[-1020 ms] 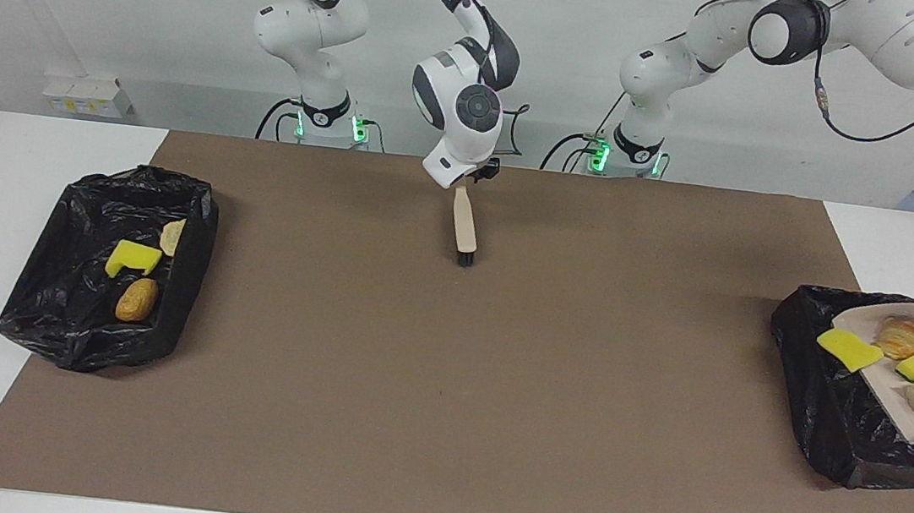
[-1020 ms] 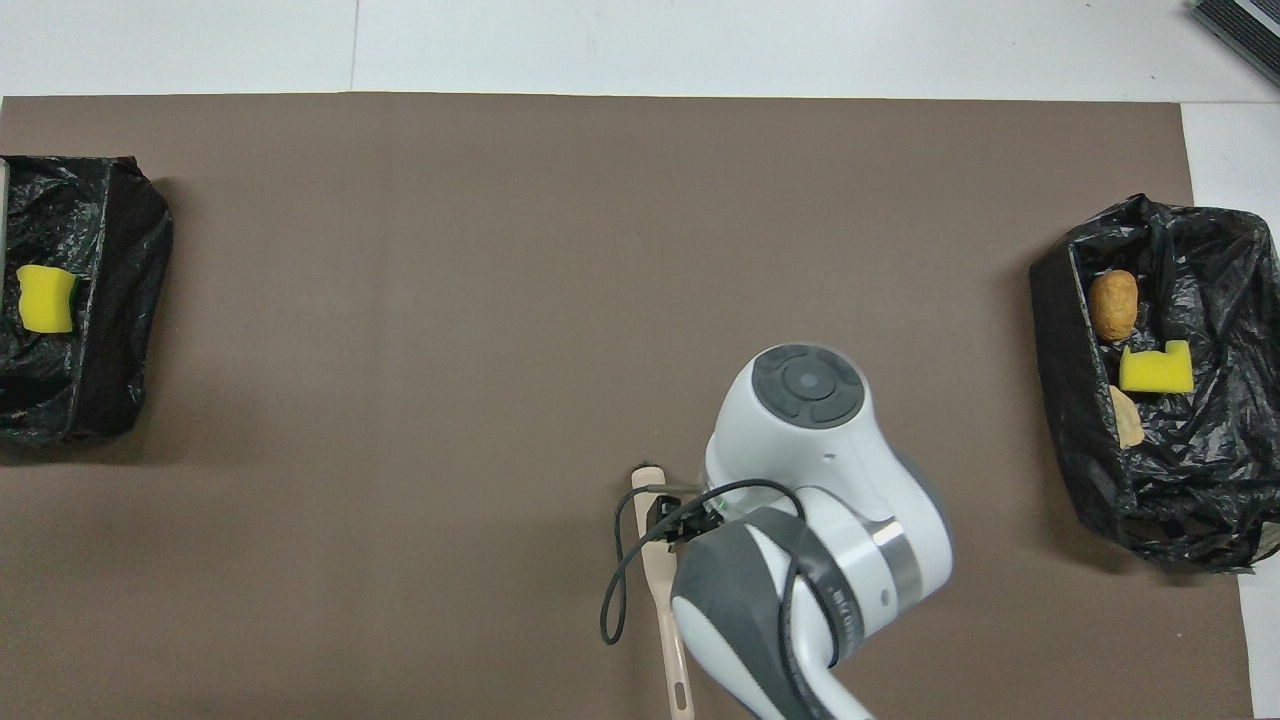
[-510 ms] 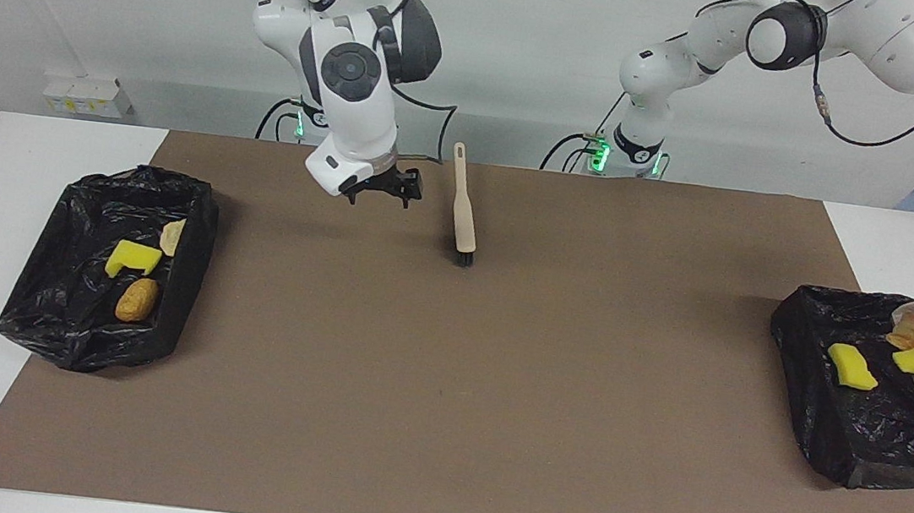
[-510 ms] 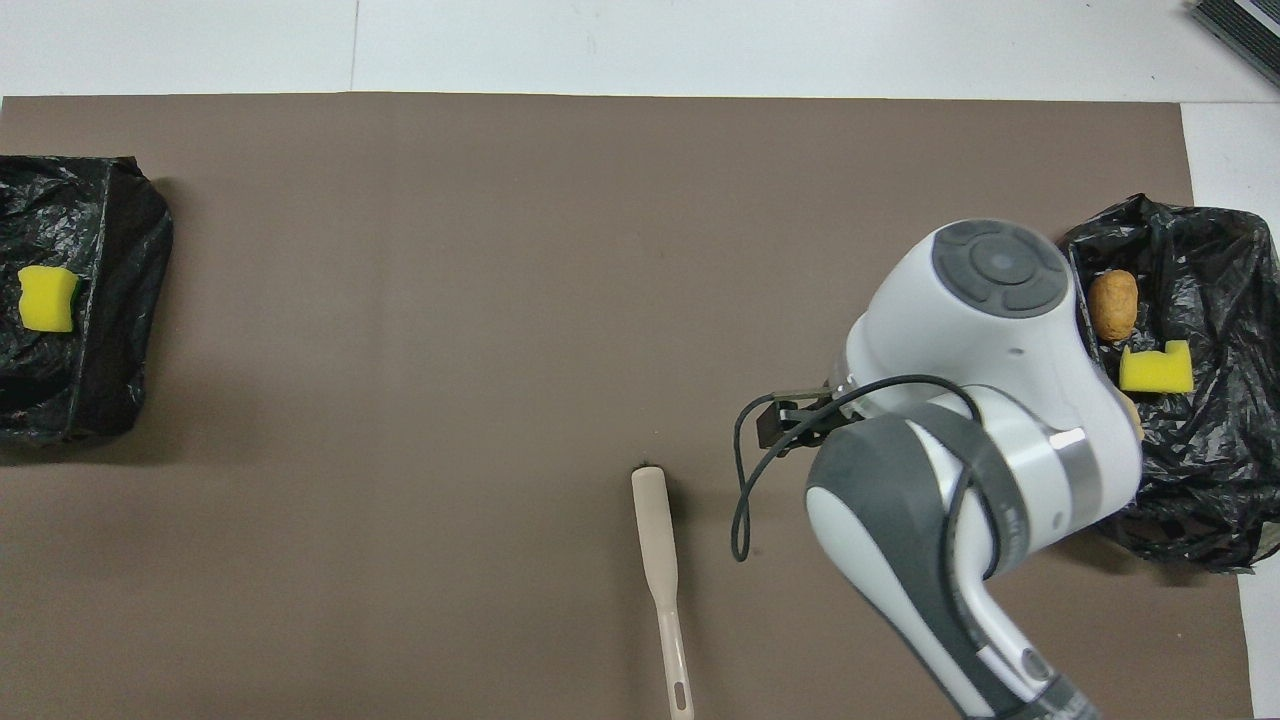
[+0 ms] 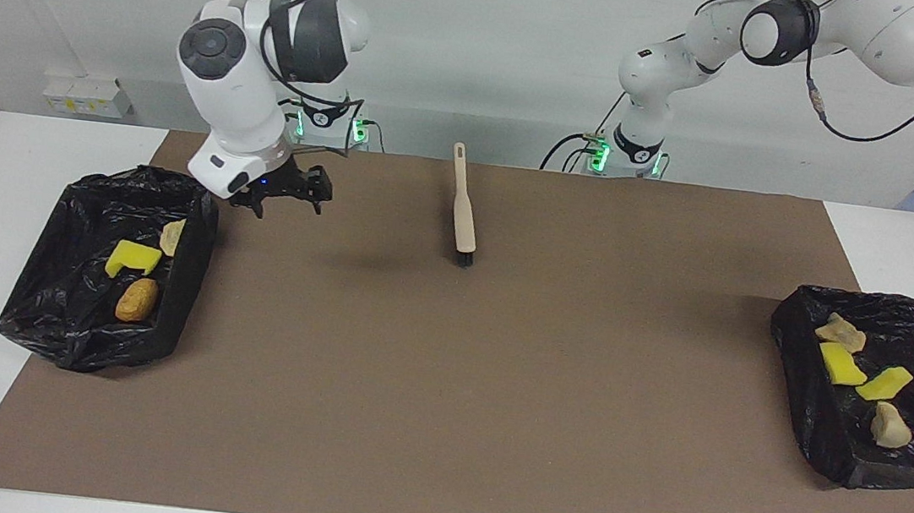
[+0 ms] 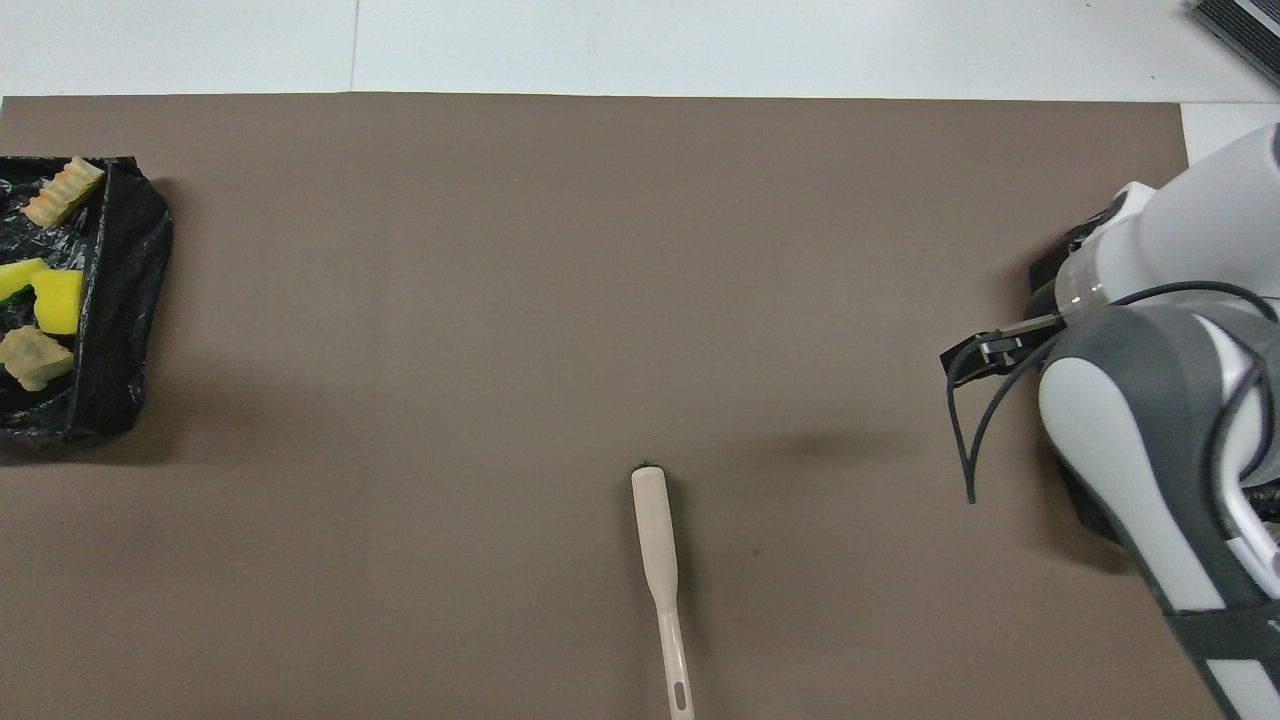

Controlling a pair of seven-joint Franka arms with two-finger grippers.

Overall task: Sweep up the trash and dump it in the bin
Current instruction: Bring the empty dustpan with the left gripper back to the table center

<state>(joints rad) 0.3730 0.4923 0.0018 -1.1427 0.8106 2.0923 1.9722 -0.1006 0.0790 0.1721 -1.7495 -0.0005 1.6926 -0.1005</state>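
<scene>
Dumped into the bin point(image 5: 803, 361), yellow-and-tan trash point(image 5: 841, 363) — left pincer still holding the plate.

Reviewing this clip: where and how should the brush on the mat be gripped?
Grip the brush on its thin handle, coming straight down from above with the fingers across its width. It lies flat on the mat, handle toward the robots and bristle head away, so the narrow stem is free on both sides.
</scene>
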